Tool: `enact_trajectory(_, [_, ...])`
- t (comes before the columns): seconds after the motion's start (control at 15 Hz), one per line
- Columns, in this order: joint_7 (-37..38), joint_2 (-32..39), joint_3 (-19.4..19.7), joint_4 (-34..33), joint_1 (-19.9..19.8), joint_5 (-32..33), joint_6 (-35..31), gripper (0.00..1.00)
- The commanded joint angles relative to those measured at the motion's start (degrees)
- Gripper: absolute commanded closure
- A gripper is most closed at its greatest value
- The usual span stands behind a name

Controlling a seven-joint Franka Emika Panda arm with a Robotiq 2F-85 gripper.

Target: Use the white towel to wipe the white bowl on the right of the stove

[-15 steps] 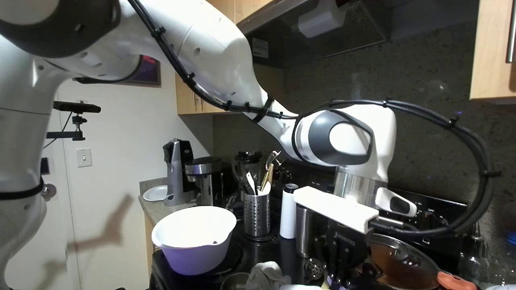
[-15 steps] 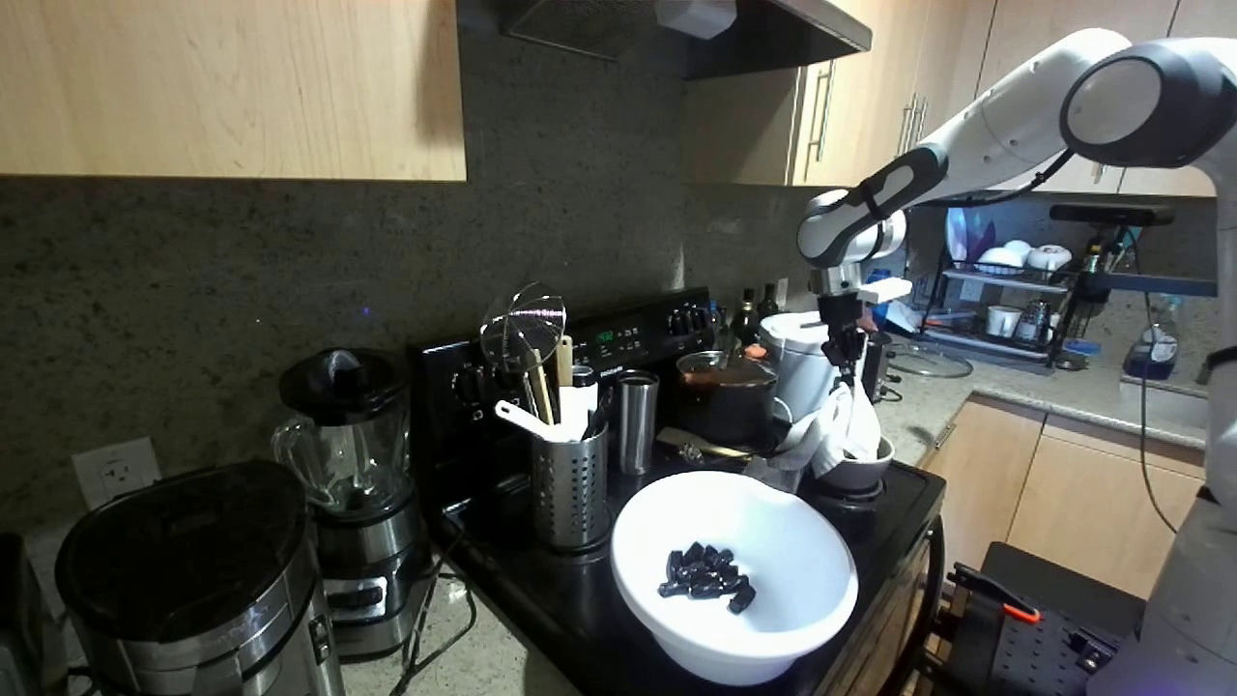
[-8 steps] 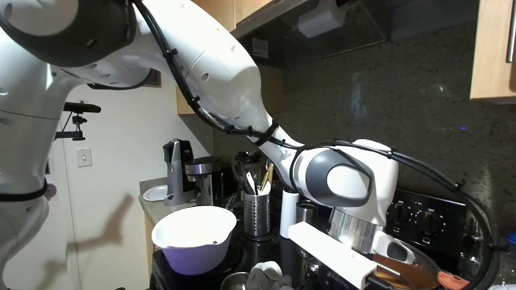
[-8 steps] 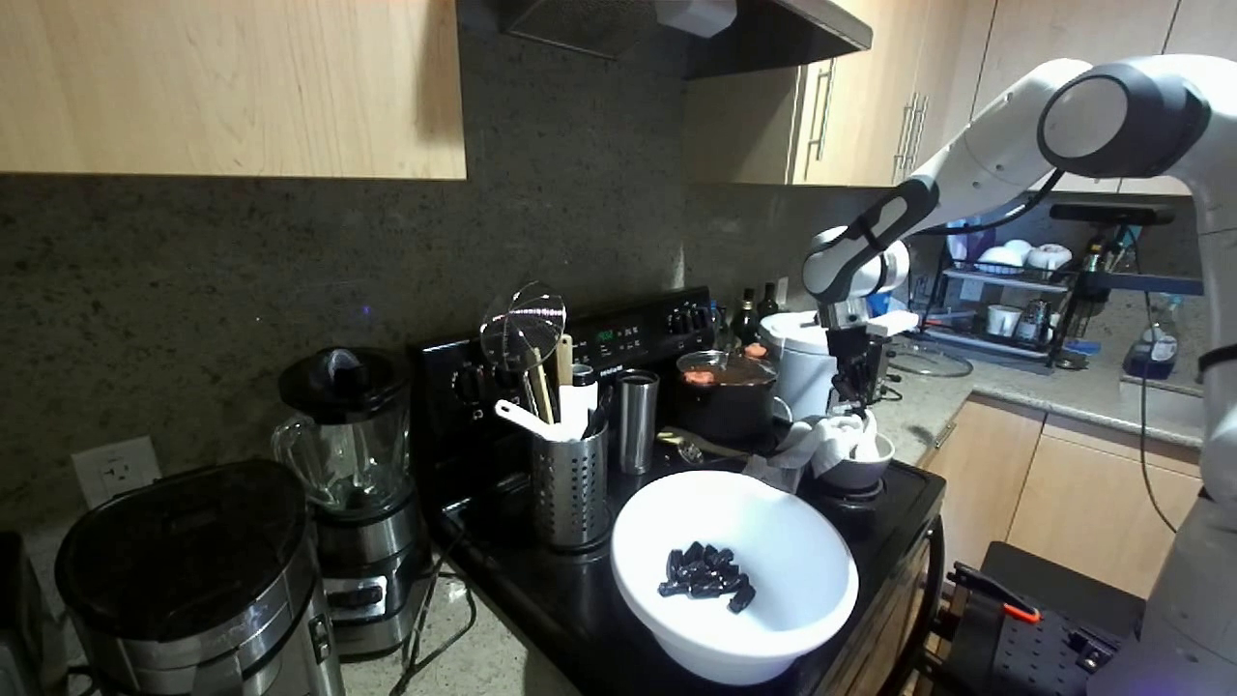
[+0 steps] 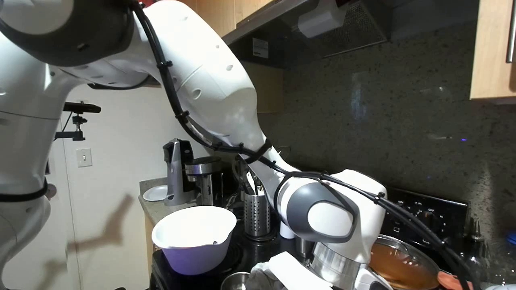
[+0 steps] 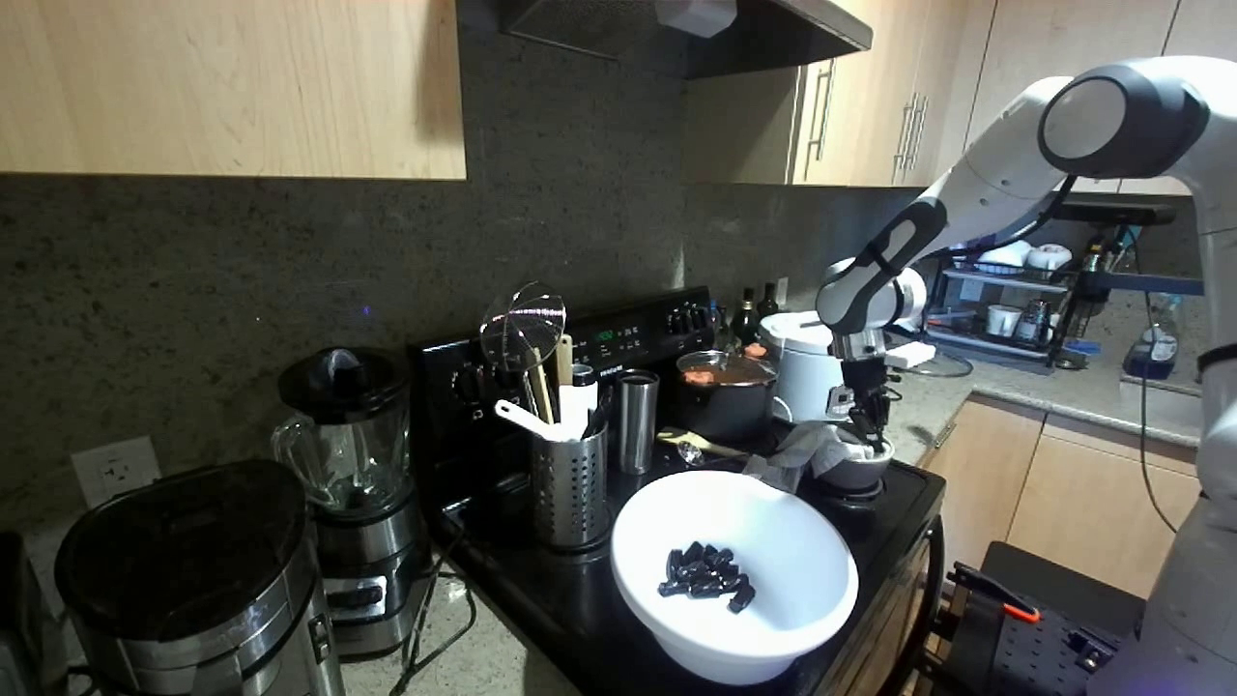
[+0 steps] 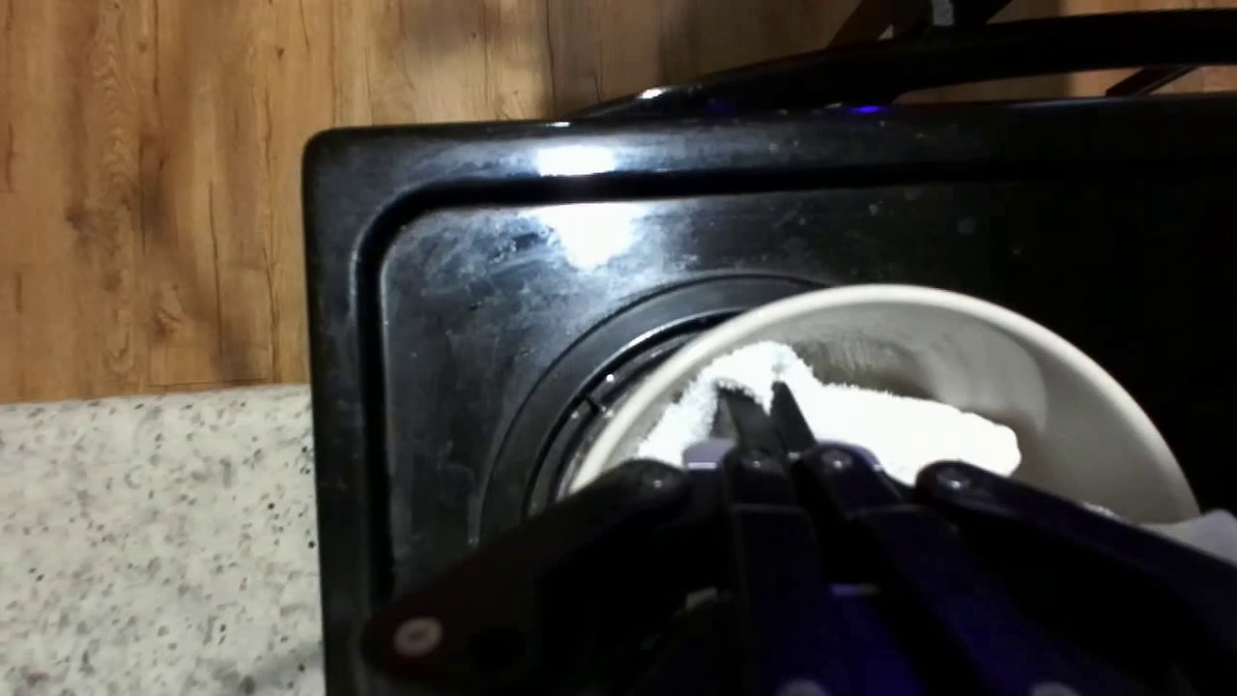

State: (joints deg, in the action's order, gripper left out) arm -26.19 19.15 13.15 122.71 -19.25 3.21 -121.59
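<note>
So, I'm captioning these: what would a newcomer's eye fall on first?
Probably the Franka arm, spanning an exterior view from upper left to lower right. Then the large mixing bowl of black pieces on the stove. In the wrist view, a white towel stands out inside a smaller bowl.

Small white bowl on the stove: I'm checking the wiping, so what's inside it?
The white towel lies bunched inside the small white bowl, pinched by the tool. Some of the bowl's inner wall shows bare. The surface under the towel, and whatever the tool blocks, can't be seen.
</note>
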Motion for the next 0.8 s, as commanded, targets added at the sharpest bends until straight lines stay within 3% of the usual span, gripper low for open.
enact_trajectory(0.0, [-0.72, -1.77, -1.05, 2.0, -0.28, -0.62, -0.1, 1.0])
enact_trajectory(0.47, [-0.46, -2.02, -4.14, 0.54, 0.02, -9.52, 2.38, 1.0])
enact_trajectory(0.73, [0.0, -2.11, -4.47, 1.48, 0.46, -10.91, -2.08, 1.0])
